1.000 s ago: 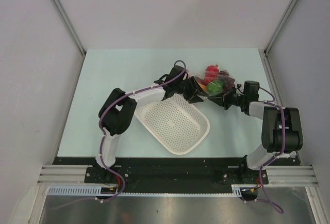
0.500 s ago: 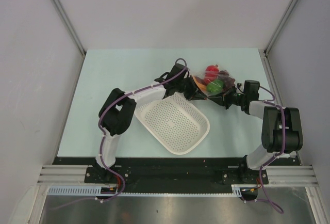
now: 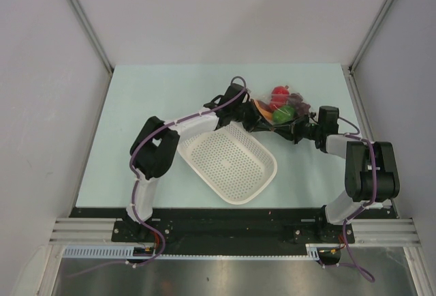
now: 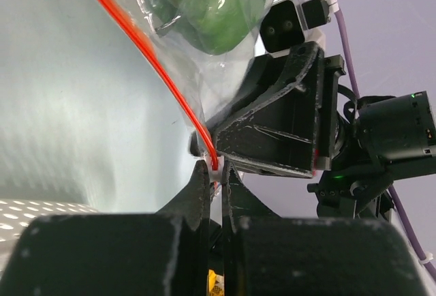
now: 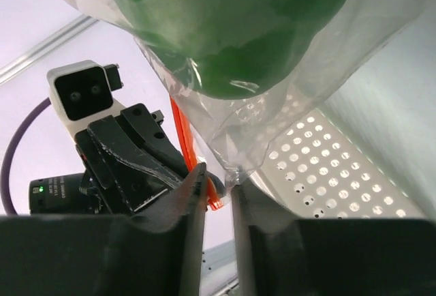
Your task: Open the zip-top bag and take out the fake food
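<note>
While the left end effector (image 4: pixel 216 174) clamps one zip-top bag (image 4: pixel 178 61), the right end effector (image 5: pixel 219 179) stands ajar.

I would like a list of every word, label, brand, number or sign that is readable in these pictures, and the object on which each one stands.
None: no readable text appears in any view.
The zip-top bag is clear and unprinted where it shows.
The white basket bears only holes, no label.
</note>
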